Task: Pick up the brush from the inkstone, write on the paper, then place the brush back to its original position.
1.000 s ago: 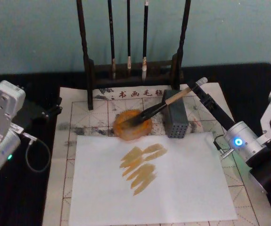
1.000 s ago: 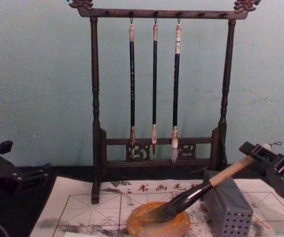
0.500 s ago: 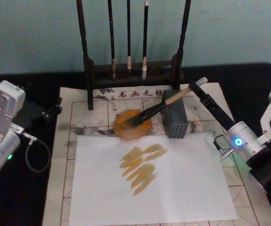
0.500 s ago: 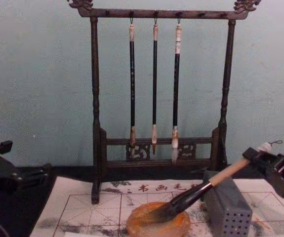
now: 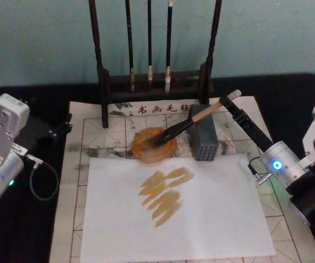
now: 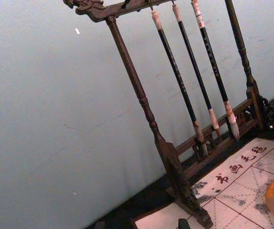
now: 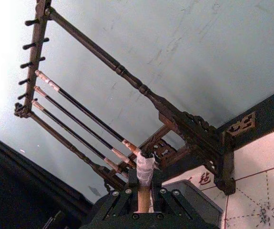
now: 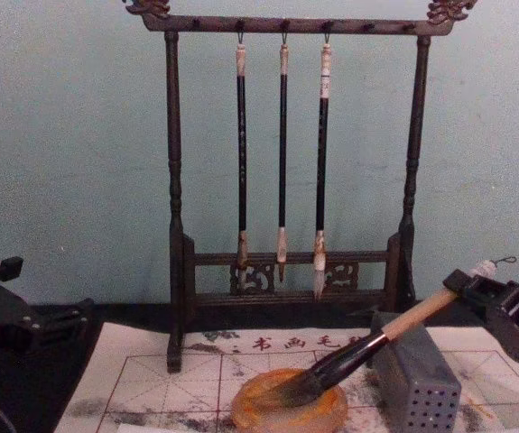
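Where the brush lies: the brush (image 5: pixel 182 127) slants with its dark tip down in the inkstone (image 5: pixel 141 150) and its tan handle propped on the top edge of the grey block (image 5: pixel 204 141); the white-wrapped end points up and to the right.
Right gripper: the right gripper (image 5: pixel 229 105) sits at the brush's upper end, with the handle's end inside it; it clamps the handle.
Left gripper: the left gripper (image 5: pixel 63 126) hangs over the black table (image 5: pixel 288 93) just beside the paper's left edge, fingers apart and holding nothing.
Inkstone: on the paper (image 5: pixel 97 131), just left of the grey block, in front of the rack (image 5: pixel 154 87).
Paper: red-gridded, ink-smudged, flat on the table.
White sheet: the white sheet (image 5: pixel 212 208) covers the paper's near part and bears tan strokes (image 5: pixel 164 196).
Rack: three thin brushes (image 8: pixel 282 153) hang from it.
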